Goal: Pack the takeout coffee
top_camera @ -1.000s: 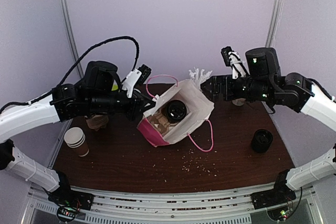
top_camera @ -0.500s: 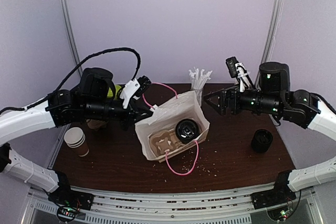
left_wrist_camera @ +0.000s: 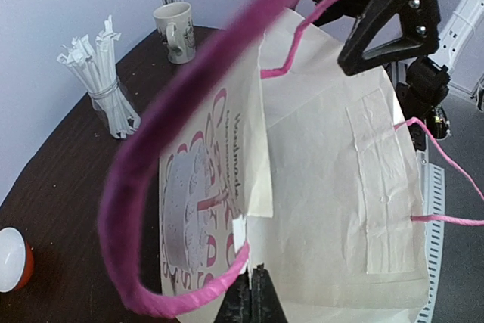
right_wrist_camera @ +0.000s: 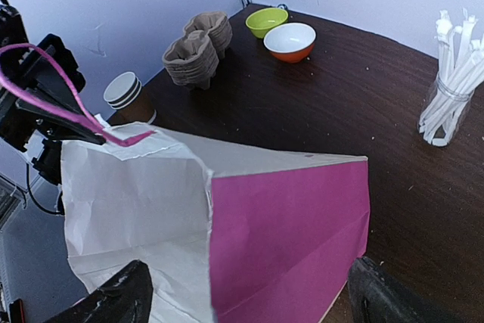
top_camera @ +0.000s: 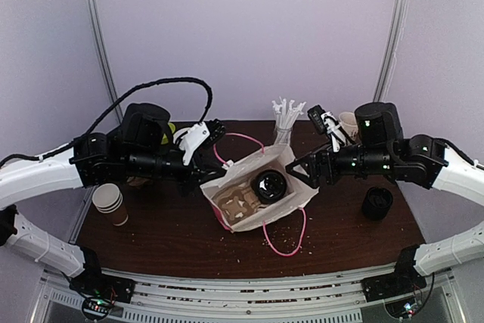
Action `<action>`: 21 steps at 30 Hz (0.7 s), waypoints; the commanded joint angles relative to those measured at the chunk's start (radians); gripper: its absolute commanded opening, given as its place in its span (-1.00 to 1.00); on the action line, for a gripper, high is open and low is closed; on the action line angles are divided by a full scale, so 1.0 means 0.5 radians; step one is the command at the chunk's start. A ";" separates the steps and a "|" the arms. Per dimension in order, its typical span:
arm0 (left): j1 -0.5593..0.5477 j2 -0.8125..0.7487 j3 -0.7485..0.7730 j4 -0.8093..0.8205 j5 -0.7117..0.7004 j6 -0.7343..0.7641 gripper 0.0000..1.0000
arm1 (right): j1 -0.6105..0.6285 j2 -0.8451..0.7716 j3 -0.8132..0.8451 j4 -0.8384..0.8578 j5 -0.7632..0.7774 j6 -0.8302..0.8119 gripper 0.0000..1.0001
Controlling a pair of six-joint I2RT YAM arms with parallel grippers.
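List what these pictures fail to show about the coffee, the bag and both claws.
1. Takeout coffee: top external shows only its top; the bag walls hide the cup body, and in both wrist views paper hides it entirely.
2. Left claw: left wrist view, cut by the bottom edge; whether it pinches paper or handle is unclear.
3. Right claw: right wrist view, fingertips cut off below; contact with the bag unclear.

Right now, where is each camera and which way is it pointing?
Top: above and behind, looking down; both arms meet at the bag.
Left wrist: on the left arm, facing right along the bag; left fingers shut below, right arm beyond.
Right wrist: on the right arm, facing left over the bag; right fingers open at the bottom corners.
All share the bag and straws.
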 commanded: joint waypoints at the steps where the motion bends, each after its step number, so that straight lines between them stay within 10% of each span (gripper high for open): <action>1: -0.089 0.006 0.010 0.095 -0.037 0.034 -1.00 | 0.018 0.001 -0.073 -0.079 0.078 0.022 0.80; 21: -0.369 0.053 0.024 0.130 -0.246 -0.066 -1.00 | 0.068 -0.171 -0.379 -0.022 0.149 0.114 0.72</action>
